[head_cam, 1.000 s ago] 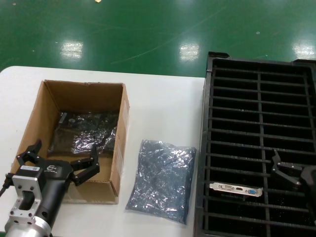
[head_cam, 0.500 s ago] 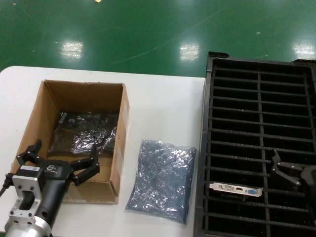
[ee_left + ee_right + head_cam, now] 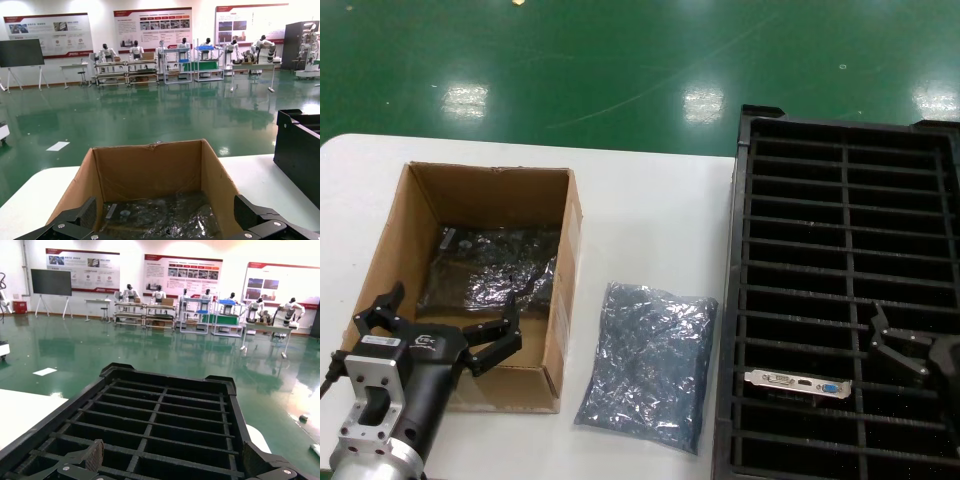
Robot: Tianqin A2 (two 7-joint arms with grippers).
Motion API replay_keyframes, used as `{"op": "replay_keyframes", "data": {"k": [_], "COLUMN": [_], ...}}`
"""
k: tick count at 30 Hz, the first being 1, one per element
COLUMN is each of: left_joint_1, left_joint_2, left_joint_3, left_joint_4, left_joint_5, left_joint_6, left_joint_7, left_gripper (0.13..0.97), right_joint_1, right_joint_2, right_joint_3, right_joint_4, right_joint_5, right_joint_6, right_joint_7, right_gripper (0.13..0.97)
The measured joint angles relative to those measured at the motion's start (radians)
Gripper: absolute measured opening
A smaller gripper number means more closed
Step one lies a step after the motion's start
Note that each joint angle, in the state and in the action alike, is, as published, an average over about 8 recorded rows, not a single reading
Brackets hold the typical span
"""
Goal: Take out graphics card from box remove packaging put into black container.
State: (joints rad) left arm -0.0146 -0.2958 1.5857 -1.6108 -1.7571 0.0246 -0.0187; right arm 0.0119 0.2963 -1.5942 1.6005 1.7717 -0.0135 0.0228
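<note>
Here, in the head view, the left end effector [image 3: 438, 325] is seen over the near end of the box [image 3: 390, 235], its fingers spread wide and nothing held between them. One fingertip is placed near the box's near-left corner and the other over the near inner wall; whether the cardboard is touched cannot be told. A bagged item [image 3: 490, 268], wrapped in crinkled silvery plastic, is seen lying flat on the box floor. The emptied packaging [image 3: 648, 362] is laid flat on the white worktop [image 3: 650, 215] between the box and the black container [image 3: 848, 168]. The graphics card [image 3: 798, 382] is stood in a near slot of the container's left column, its silver bracket with a blue port facing upward. The right end effector [image 3: 900, 345] is seen at the right edge, over the container's right column just beyond the card, opened wide and holding nothing.

In the left wrist view, both fingertips [image 3: 75, 220] are shown far apart at either side of the box [image 3: 150, 167], with the shiny bag [image 3: 165, 217] visible inside.

In the right wrist view, the fingertips [image 3: 92, 455] are likewise spread wide above the container's slots [image 3: 160, 422], with nothing gripped.
</note>
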Motion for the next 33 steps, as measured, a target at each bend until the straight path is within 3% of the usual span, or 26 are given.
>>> {"op": "replay_keyframes", "data": {"k": [33], "left_joint_1": [0.000], "left_joint_2": [0.000], "left_joint_3": [0.000], "left_joint_4": [0.000], "left_joint_5": [0.000], "left_joint_6": [0.000], "left_joint_7": [0.000], "left_gripper": [0.966], "right_joint_1": [0.000], "right_joint_2": [0.000], "right_joint_3": [0.000], "right_joint_4": [0.000], "right_joint_5": [0.000], "right_joint_6": [0.000], "right_joint_7": [0.000], "right_gripper": [0.966]}}
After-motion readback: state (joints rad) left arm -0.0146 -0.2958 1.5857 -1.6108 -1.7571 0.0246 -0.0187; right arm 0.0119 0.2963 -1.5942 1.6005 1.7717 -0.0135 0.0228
